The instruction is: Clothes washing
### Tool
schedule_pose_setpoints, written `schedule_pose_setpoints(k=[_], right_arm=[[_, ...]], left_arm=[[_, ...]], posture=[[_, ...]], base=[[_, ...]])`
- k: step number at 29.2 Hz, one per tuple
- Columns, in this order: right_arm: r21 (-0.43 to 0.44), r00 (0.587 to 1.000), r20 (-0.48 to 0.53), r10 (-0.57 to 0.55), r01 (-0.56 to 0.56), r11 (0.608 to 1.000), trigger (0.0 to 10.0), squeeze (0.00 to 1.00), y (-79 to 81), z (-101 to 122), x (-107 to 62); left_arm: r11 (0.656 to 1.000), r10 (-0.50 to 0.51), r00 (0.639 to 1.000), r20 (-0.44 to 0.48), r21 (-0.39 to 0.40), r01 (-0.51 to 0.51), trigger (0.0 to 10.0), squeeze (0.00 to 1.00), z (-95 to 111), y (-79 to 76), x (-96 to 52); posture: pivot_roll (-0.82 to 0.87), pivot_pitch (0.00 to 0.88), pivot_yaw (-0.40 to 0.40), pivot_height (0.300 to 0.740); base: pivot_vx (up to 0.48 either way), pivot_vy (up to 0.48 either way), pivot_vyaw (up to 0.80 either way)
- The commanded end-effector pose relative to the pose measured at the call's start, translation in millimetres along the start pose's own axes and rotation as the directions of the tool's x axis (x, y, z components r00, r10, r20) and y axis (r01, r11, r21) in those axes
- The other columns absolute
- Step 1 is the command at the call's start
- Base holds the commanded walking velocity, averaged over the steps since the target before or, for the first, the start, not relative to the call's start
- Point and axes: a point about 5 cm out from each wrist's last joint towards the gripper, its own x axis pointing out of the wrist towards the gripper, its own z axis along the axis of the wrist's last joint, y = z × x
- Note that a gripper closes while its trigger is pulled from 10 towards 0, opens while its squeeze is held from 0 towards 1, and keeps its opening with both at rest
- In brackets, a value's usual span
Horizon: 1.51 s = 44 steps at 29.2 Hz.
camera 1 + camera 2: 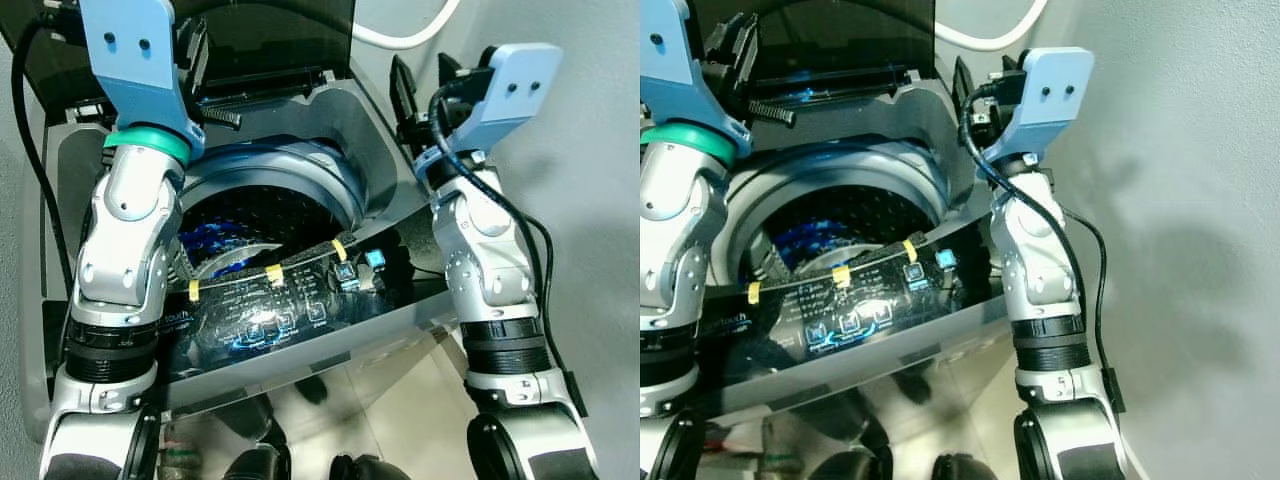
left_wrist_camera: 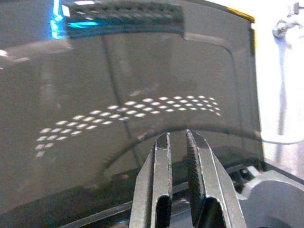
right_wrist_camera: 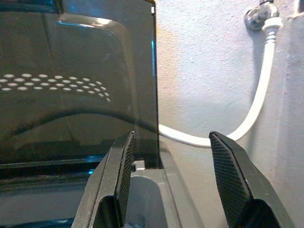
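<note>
The washing machine (image 1: pixel 390 190) stands with its dark lid (image 3: pixel 71 80) raised. Left gripper (image 2: pixel 178 156) – fingers nearly together, empty – faces the lid. Right gripper (image 3: pixel 171 156) gapes wide at the lid's back right corner.

Count of what stands before the robot

One top-loading washing machine (image 1: pixel 390 190) with one raised dark lid (image 3: pixel 71 85) and one perforated drum (image 1: pixel 265 215); three yellow tape strips (image 1: pixel 274 274) and two lit blue buttons (image 1: pixel 374 259) on its control panel (image 1: pixel 300 300); one white hose (image 3: pixel 259 95) running to one wall tap (image 3: pixel 260 13); two grippers, left gripper (image 2: pixel 178 142) and right gripper (image 3: pixel 173 152).
</note>
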Motion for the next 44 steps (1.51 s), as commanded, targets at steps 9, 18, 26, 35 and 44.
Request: schedule_pose_setpoints(k=[9,18,26,35,44], right_arm=[[0.002,0.999,0.007,-0.031,0.031,1.000,10.0,0.00,-4.2,0,3.5],[-0.002,1.000,0.012,-0.015,0.015,1.000,10.0,0.00,-1.6,0,3.3],[-0.027,1.000,0.009,-0.015,0.015,1.000,10.0,0.00,-0.8,-2,3.9],[-0.042,1.000,-0.008,0.029,-0.030,0.999,10.0,0.00,3.5,-5,3.1],[-0.084,0.997,-0.020,0.079,-0.081,0.993,10.0,0.00,9.5,-8,2.1]], left_arm=[[1.000,0.014,1.000,0.013,0.007,-0.014,10.0,0.00,-1,2.0,1.6],[1.000,0.013,1.000,0.015,0.005,-0.013,10.0,0.00,-2,1.5,3.5],[1.000,0.014,1.000,0.017,0.006,-0.014,10.0,0.00,-2,2.0,3.4],[1.000,0.010,1.000,0.022,0.004,-0.011,10.0,0.00,-3,0.7,4.4],[1.000,-0.008,1.000,0.022,-0.004,0.008,10.0,0.00,-3,-5.0,3.0]], posture=[[0.03,0.036,0.029,0.740],[0.03,0.037,0.029,0.740],[0.03,0.039,0.029,0.740],[0.03,0.039,0.030,0.740],[0.03,0.040,0.029,0.740]], base=[[0.000,0.000,0.36],[-0.405,0.000,0.14],[-0.457,0.000,0.60],[-0.179,0.000,0.00],[0.000,0.000,0.44]])
